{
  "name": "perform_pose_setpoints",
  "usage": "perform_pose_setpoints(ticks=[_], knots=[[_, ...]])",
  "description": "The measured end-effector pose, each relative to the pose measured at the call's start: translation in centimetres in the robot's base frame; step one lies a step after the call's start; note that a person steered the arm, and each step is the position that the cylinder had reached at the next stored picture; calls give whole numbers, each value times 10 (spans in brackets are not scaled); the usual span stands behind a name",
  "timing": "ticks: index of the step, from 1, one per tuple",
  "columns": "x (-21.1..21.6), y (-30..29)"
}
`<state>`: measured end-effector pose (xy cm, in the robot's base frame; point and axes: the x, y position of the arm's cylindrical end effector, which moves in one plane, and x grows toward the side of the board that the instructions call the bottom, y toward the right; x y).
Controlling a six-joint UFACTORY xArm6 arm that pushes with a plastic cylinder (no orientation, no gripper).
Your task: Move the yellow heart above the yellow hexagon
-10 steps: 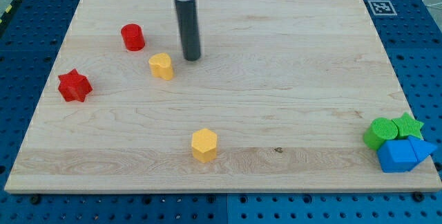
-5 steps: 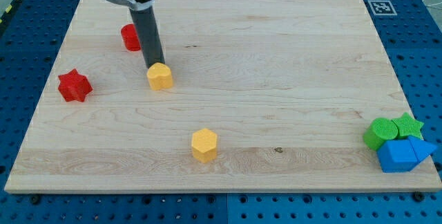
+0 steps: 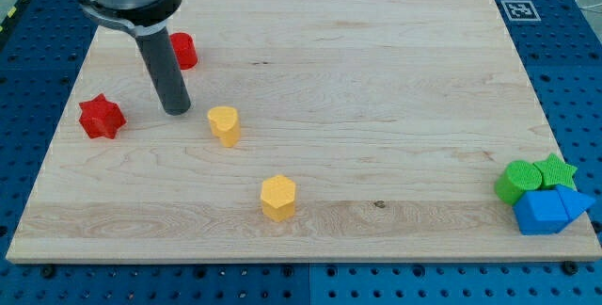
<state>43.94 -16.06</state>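
The yellow heart point(image 3: 224, 124) lies on the wooden board, left of centre. The yellow hexagon point(image 3: 278, 197) lies below it and a little to the right. My tip point(image 3: 176, 110) rests on the board to the left of the heart and slightly above it, with a small gap between them. The rod rises toward the view's top left and covers part of the red cylinder point(image 3: 183, 50).
A red star point(image 3: 101, 117) lies left of my tip near the board's left edge. At the lower right corner a green cylinder point(image 3: 514, 181), a green star point(image 3: 557, 169) and two blue blocks point(image 3: 546, 211) cluster together. The board point(image 3: 376, 107) ends at a blue pegboard.
My tip swept from the right of the heart leftward across its top to its upper left. The yellow heart slid down and slightly right, toward the hexagon.
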Motion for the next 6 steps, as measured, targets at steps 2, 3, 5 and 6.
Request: perform_pose_setpoints(ticks=[2,3,5,6], knots=[[23,51],[39,82],[50,66],[61,65]])
